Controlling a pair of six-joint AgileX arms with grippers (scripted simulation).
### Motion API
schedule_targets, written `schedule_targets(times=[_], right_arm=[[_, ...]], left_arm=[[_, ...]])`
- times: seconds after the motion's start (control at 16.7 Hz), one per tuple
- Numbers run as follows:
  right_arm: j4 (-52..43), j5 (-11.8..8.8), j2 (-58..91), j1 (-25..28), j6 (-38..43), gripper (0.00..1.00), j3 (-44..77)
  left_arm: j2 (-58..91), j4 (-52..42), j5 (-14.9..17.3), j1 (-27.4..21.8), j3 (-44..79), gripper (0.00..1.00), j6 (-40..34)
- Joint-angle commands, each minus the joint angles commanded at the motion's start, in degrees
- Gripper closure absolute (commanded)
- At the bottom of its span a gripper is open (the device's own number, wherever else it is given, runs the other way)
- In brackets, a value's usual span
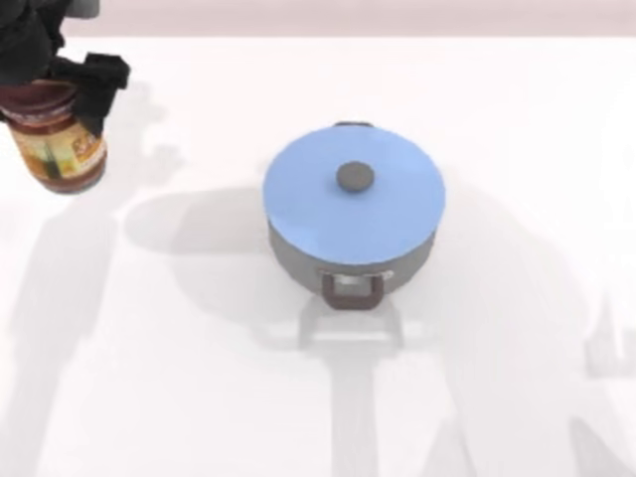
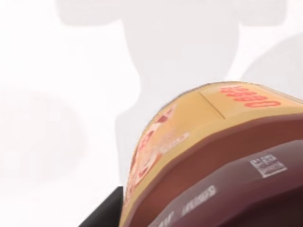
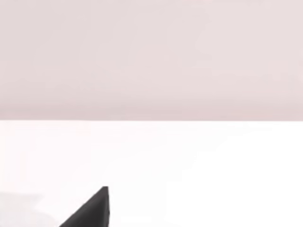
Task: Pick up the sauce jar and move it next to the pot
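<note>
a white table (image 1: 179,397) carries the pot (image 1: 353,214) near its middle.

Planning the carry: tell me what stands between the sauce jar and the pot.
Nothing visible: the left gripper holds the sauce jar at the table's far left, and only bare tabletop separates it from the pot.

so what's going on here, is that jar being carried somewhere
The left gripper is shut on the sauce jar at the top view's far left and holds it tilted, seemingly off the table; the left wrist view shows its label close up. The pot sits near the middle with its light-blue lid on, well apart from the jar. The jar is not yet beside the pot. The right arm is out of the top view, parked.
</note>
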Motion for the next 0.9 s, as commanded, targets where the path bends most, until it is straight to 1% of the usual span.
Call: schedule_targets(times=[0.3,0.42,0.6,0.9], right_arm=[[0.0,0.0,0.0,0.0,0.0,0.0,0.0],[0.0,0.0,0.0,0.0,0.0,0.0,0.0],[0.0,0.0,0.0,0.0,0.0,0.0,0.0],[0.0,0.0,0.0,0.0,0.0,0.0,0.0]], left_arm=[[-2.8,6.75,-3.27,-8.62,-8.8,1.0,-16.18],[-3.61,8.82,-4.27,-11.38,-11.89,1.0,-20.98],[-4.09,10.12,-4.91,-13.18,-13.99,1.0,-23.73],[-3.5,10.92,-4.81,-12.88,-14.52,1.0,-23.54]])
